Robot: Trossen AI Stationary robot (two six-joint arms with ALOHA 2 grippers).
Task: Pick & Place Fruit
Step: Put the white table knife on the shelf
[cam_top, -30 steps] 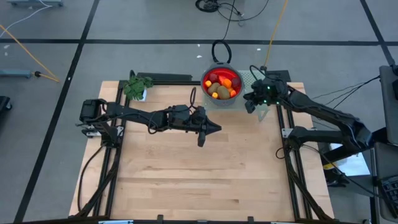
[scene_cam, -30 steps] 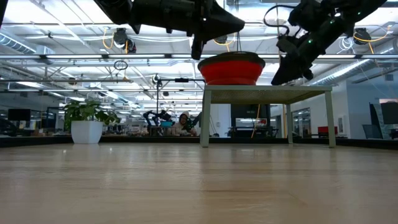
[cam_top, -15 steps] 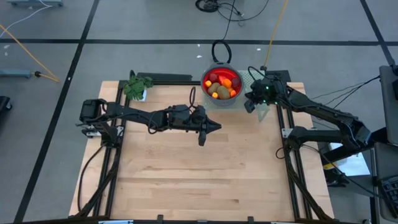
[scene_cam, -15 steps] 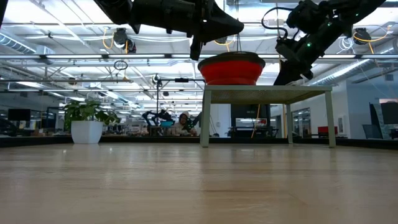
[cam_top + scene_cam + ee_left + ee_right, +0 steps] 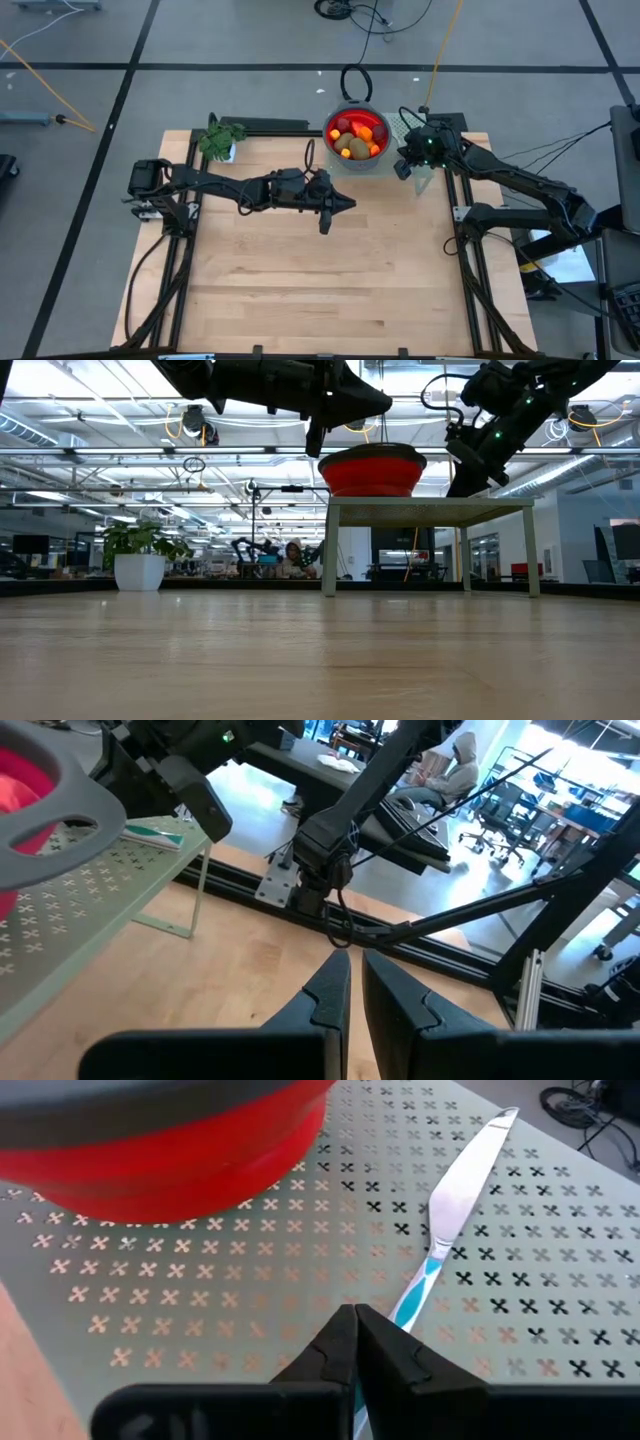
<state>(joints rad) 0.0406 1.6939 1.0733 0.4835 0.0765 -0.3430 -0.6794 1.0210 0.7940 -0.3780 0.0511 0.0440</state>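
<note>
Red and grey, the bowl (image 5: 355, 138) reveals its fruit (image 5: 354, 140) only from the high view — orange, dark red and olive pieces heaped inside — while the low view sees just its red wall on the raised green shelf (image 5: 430, 507). Only the wrist views show the knife (image 5: 452, 1210), lying on that perforated shelf just ahead of the right gripper (image 5: 355, 1342), whose jaws are pressed together on nothing. The left gripper (image 5: 340, 205) hangs over bare wood (image 5: 320, 280) — jaws nearly together, empty, with the bowl off to the left of its tips.
</note>
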